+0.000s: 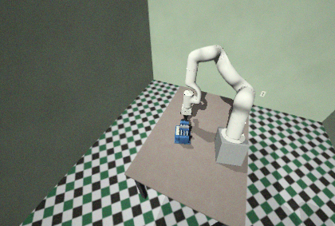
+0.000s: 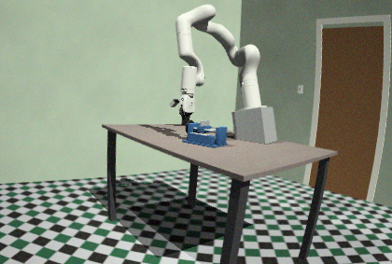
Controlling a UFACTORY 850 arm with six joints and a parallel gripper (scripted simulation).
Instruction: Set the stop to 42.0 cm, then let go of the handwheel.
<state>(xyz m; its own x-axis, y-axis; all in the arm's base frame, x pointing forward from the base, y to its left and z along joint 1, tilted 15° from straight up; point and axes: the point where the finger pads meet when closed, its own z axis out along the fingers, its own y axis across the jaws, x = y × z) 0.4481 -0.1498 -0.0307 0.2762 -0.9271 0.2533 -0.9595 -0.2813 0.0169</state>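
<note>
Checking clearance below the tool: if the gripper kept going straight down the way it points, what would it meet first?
Probably the blue stop fixture, whose handwheel the gripper already grips; then the table.
</note>
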